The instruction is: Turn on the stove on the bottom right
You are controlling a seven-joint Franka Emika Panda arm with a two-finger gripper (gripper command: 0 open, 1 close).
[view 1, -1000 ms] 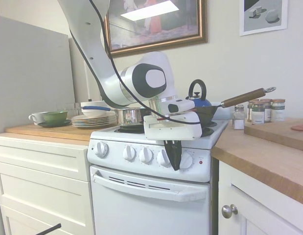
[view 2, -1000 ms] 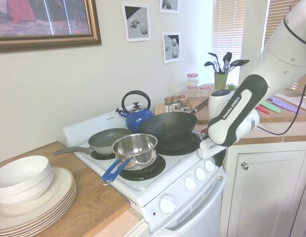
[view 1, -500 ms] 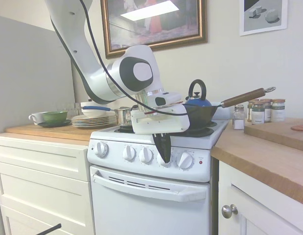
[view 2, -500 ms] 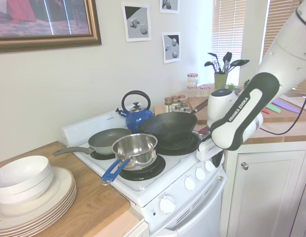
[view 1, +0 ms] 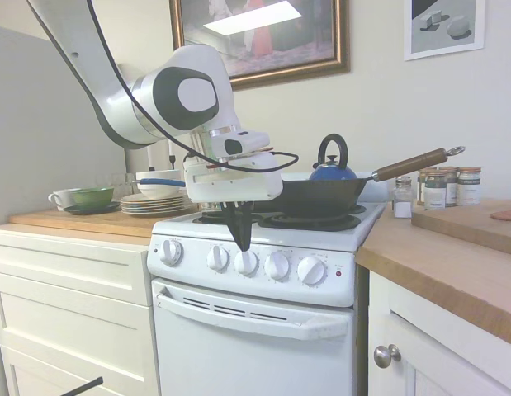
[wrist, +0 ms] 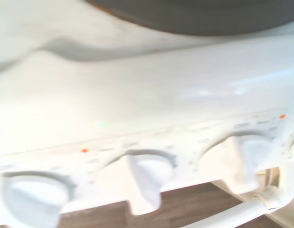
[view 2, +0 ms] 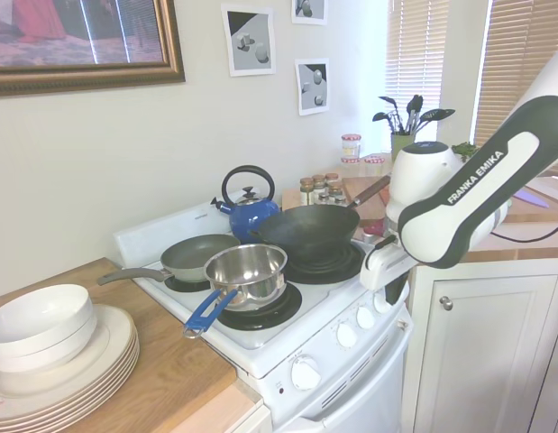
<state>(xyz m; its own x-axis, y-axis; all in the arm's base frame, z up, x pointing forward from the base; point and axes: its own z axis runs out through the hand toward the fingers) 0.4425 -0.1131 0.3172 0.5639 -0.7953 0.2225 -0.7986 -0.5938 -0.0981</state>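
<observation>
Since the earlier frames the gripper (view 1: 240, 239) has slid left along the knob row of the stove (view 1: 255, 322) and risen a little; a second ago its dark fingers (view 1: 238, 224) hung over the gap between the fourth and fifth knobs, and now their tip hovers just above the third knob (view 1: 246, 262), at the upper edge of the control panel. From the first exterior view the fingers look pressed together into a single narrow dark wedge pointing down, pinching nothing. In the second exterior view the arm's forearm hides them.

The stove stands between a wooden tabletop (view 1: 82, 219) on the left and another wooden tabletop (view 1: 453, 264) on the right. Five round white knobs run across its front, with a red indicator dot (view 1: 338, 273) at the right end and the white oven door handle (view 1: 253, 318) below. The rightmost knob (view 1: 311, 270) is uncovered and well apart from the gripper.

On the burners sit a black wok (view 2: 306, 233) with a wooden handle at the near right, a blue kettle (view 2: 249, 212) behind it, a steel saucepan (view 2: 247, 271) with a blue handle at the near left, and a grey frying pan (view 2: 196, 257) behind that. Stacked plates (view 2: 67, 365) with a white bowl (view 2: 40, 327) rest on the left tabletop, spice jars (view 1: 441, 186) on the right one.

The wrist view, blurred, shows three white knobs and orange marks on the panel
</observation>
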